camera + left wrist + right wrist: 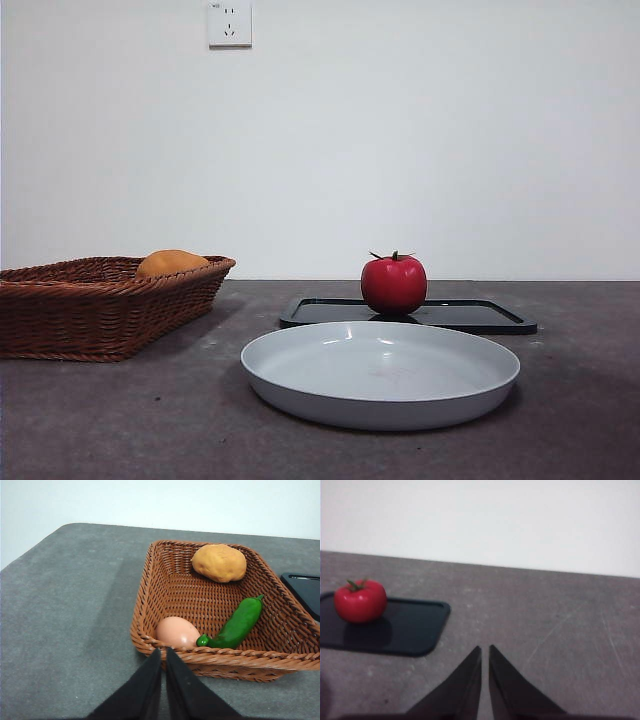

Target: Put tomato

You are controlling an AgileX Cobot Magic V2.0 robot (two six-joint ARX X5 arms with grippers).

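The tomato (393, 284) is seen upright on the black tray (480, 316), behind the grey plate (380, 374). The left gripper (163, 652) is held closed and empty just before the wicker basket (150, 595) — the right gripper (485, 650), likewise closed, is kept over bare table (545, 615), apart from the tray.

One tomato (393, 284), one plate (380, 402), one tray (480, 318), one basket (100, 320).

Glossy smooth tomato (393, 285) — matt black tray (480, 316), woven wicker basket (95, 305), smooth grey plate (380, 375).
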